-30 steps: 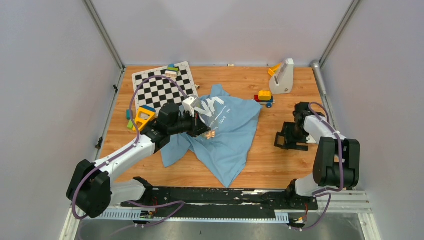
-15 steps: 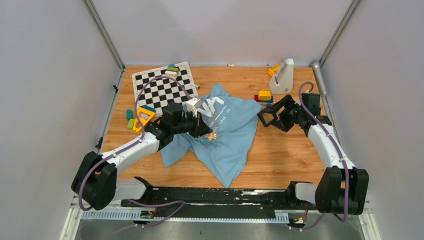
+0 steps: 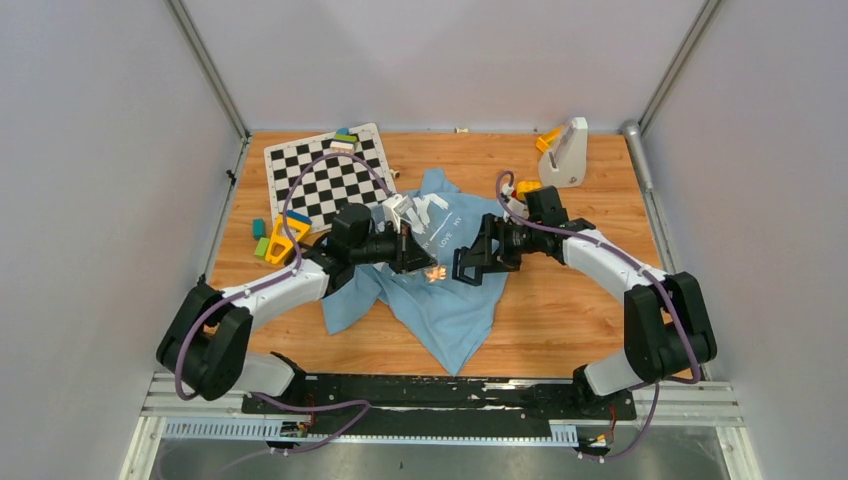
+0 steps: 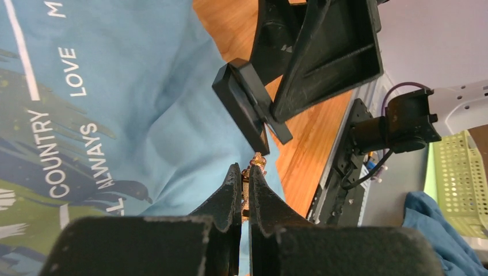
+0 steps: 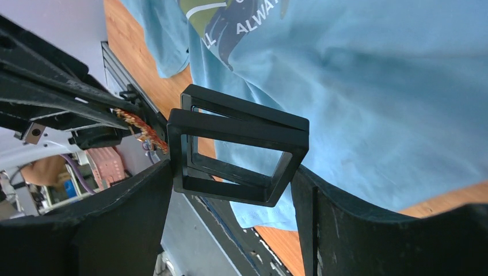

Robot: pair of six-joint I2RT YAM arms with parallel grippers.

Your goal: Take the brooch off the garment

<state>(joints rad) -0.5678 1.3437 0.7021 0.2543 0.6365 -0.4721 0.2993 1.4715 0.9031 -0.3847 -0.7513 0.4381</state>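
Note:
The light blue garment (image 3: 450, 280) lies crumpled mid-table; it also shows in the left wrist view (image 4: 144, 86) and the right wrist view (image 5: 374, 86). My left gripper (image 3: 425, 264) is shut on the tiny orange-red brooch (image 3: 437, 272), whose tip sticks out past the fingertips (image 4: 256, 163) well above the cloth. I cannot tell if it is still pinned. My right gripper (image 3: 480, 262) is shut on a black square frame case (image 5: 239, 144), held right beside the brooch (image 5: 141, 126). The case also shows in the left wrist view (image 4: 253, 109).
A checkerboard (image 3: 325, 172) lies at the back left, with an orange triangular frame (image 3: 290, 233) and loose blocks (image 3: 260, 240) beside it. A white stand (image 3: 565, 152) is at the back right, and a toy block stack (image 3: 527, 186) sits behind my right arm.
My right arm has swung from the right side of the table leftward over the garment, carrying the black case up to the brooch. My left gripper has shifted slightly right.

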